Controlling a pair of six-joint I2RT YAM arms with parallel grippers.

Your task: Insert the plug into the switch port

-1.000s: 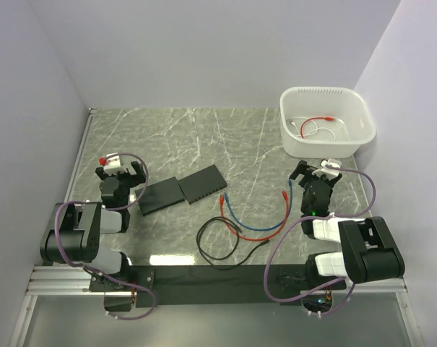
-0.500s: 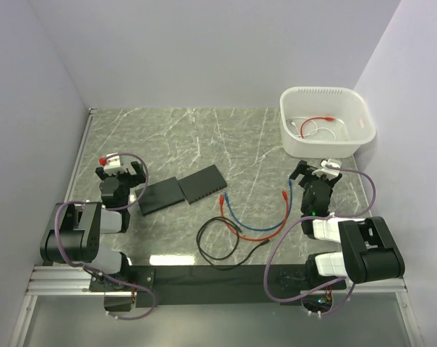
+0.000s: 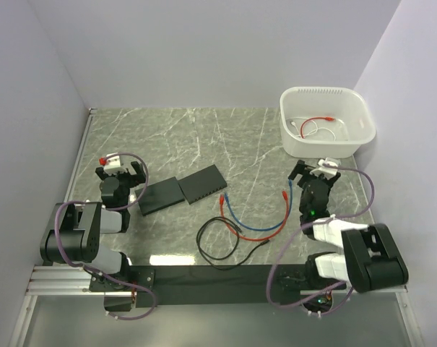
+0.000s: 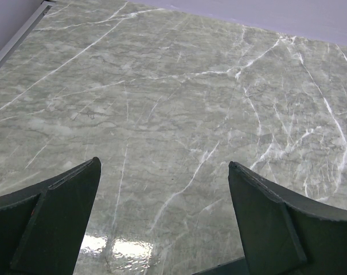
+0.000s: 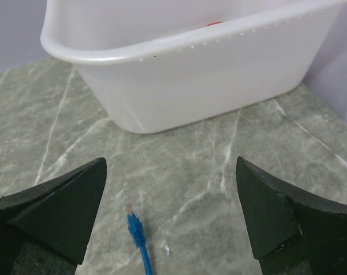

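Right gripper (image 5: 171,172) gapes wide and empty, a blue plug (image 5: 133,220) lying loose on the table just ahead. The left gripper (image 3: 120,172) is likewise spread on nothing, near the black switch (image 3: 160,196). Nothing is grasped or inserted yet — since the earlier frame, only the right arm has shifted slightly.

White tub (image 3: 323,91) at marbled table's (image 3: 204,137) far right corner.

Bright, even light; tabletop glare
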